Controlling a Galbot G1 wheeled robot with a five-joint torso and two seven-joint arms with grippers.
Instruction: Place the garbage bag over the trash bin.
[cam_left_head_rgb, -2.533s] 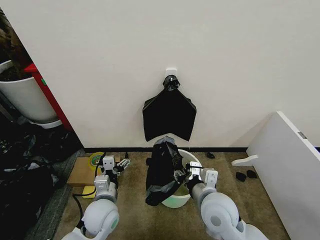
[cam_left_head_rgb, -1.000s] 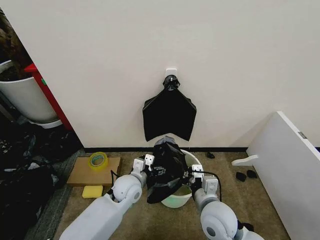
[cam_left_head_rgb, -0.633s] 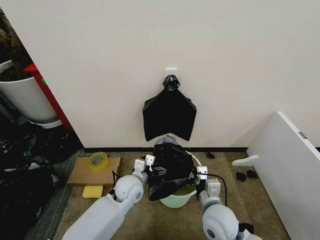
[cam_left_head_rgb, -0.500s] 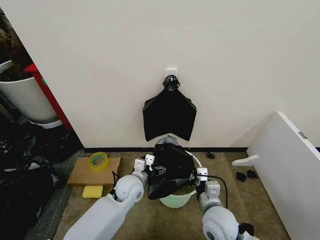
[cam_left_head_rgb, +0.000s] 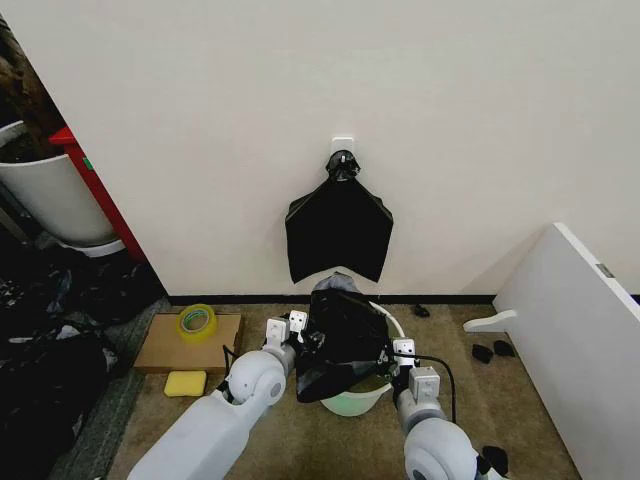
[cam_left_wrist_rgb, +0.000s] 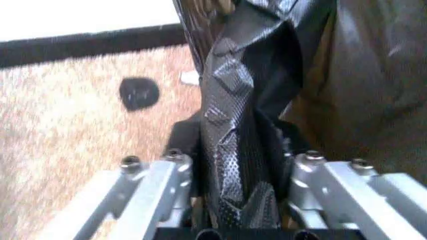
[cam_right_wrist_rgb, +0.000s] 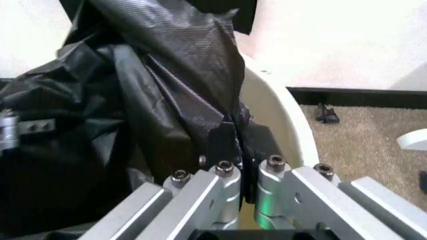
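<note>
1. Against the wall at 12 o'clock from the robot, on the carpet floor (cam_left_head_rgb: 270, 420), stands the trash bin (cam_left_head_rgb: 368, 399), its cream rim showing past the bag toward 3 o'clock.
2. Draped over the bin's mouth is the garbage bag (cam_left_head_rgb: 343, 335), a rumpled black mass bunched mostly toward the 9 o'clock side and not yet pulled down around the rim.
3. At 9 o'clock of the bin, the left end effector (cam_left_head_rgb: 297, 332) is closing on a thick fold of bag film between its fingers (cam_left_wrist_rgb: 175, 176).
4. At 3 o'clock, the right end effector (cam_left_head_rgb: 396, 352) is pressed together on a thin edge of the bag just inside the bin's wall (cam_right_wrist_rgb: 283, 125).
5. Judging by this, the bag's span runs 9 to 3 between the two end effectors, with the bin directly below; both arms sit about equally near, so the stretch and downward pull turn on that axis.
</note>
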